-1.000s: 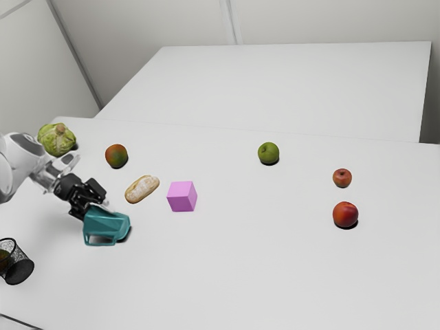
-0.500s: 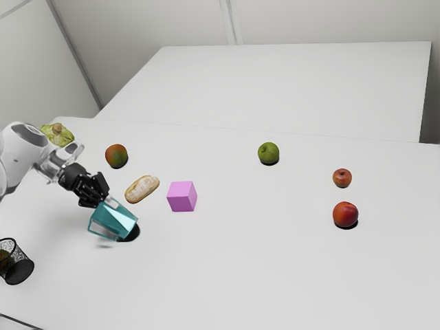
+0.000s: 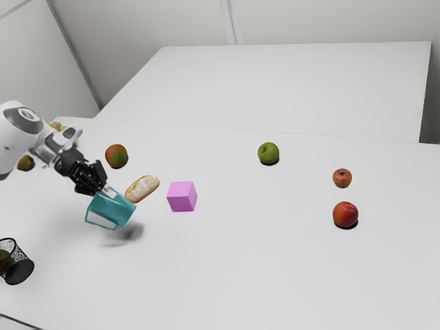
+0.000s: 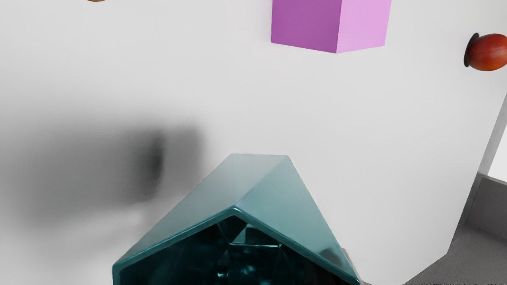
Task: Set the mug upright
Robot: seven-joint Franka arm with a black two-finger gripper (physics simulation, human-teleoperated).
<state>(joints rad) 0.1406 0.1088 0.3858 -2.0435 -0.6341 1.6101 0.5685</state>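
Tilted mug [image 3: 113, 209] in the air, grasped by the tool [image 3: 105, 190].

It hangs at the tool's tips, above the white desk [image 3: 275, 261], to the exterior view's left of the pink block [image 3: 182, 197]; a pale wall [image 3: 330, 19] rises well beyond that block. Compared with half a second ago, the mug is higher off the desk.
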